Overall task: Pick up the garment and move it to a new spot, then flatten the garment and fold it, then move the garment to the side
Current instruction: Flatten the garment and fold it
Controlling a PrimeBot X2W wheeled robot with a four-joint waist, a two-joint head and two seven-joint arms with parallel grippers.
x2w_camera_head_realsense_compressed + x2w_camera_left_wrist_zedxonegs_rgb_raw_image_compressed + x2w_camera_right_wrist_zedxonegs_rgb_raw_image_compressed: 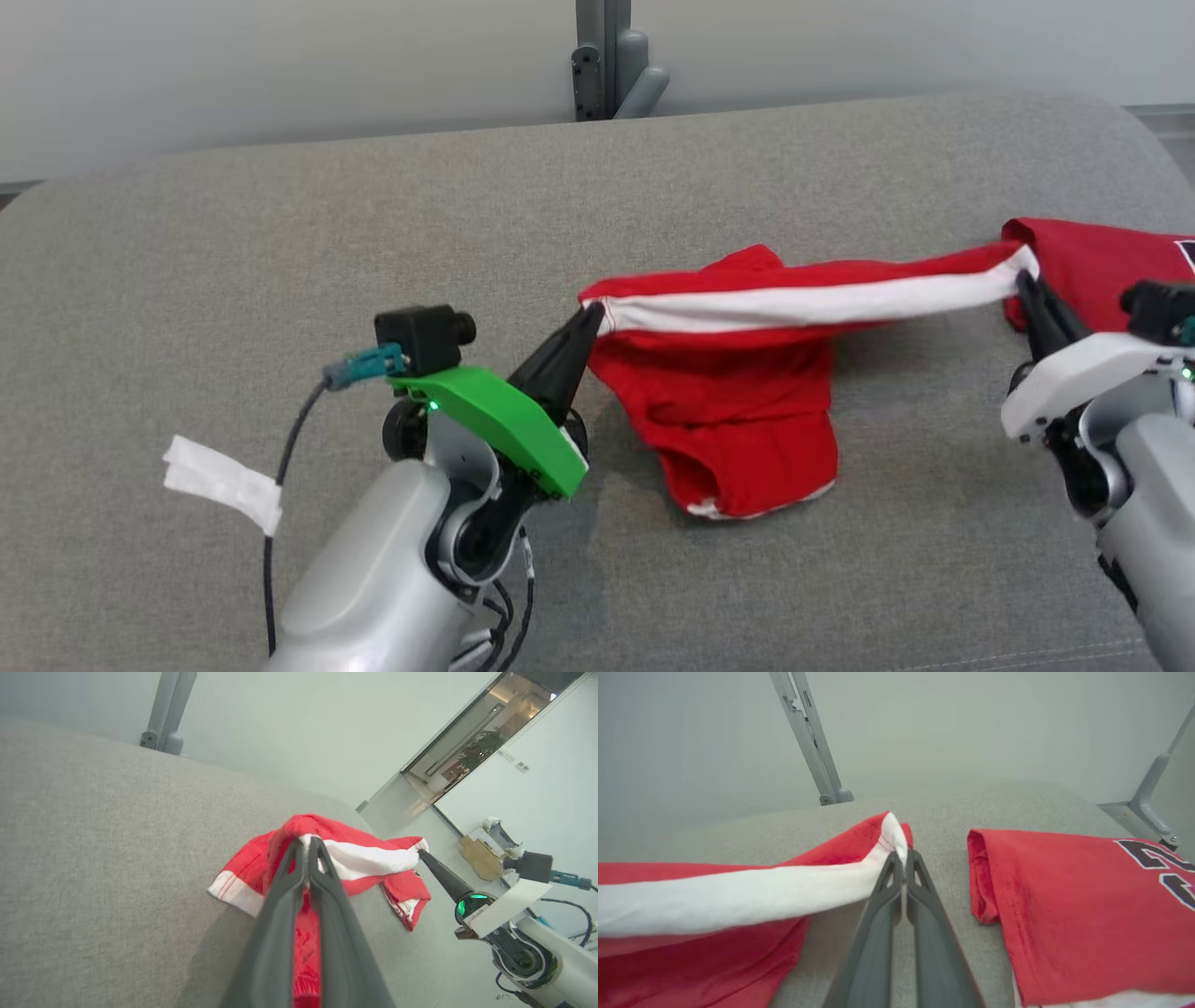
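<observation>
Both jaws are clamped on the garment (738, 401), one at each end of its white band (794, 306).
- left gripper (588, 325): jaws closed on the band end far from the folded red jersey (1092, 257). The left wrist view shows red cloth pinched between the fingers.
- right gripper (1024, 285): jaws closed on the band end just beside the jersey. The right wrist view shows the white corner nipped at the tips.
- Where it is: the garment sits on the grey fabric surface (280, 261), just beside the jersey on its left-arm side. The two don't touch; the right wrist view shows a strip of grey between them.
- Long axis: the band is pulled nearly straight from jaw to jaw and runs crosswise in front of the robot. The jersey end is slightly further from the robot.
- The red body hangs off the band toward the robot, bunched. Its hem seems to rest on the surface.
- Key relation: neither arm is nearer, since each holds one end. Any move looks like a two-arm translate with the jaw spacing held fixed.
- My read: this is a spread or carry grip and flattening is not done, since the legs are crumpled.
- Risk: drifting toward the jersey would drag cloth over it. There is open room away from it, short of the white tape strip (222, 481).
</observation>
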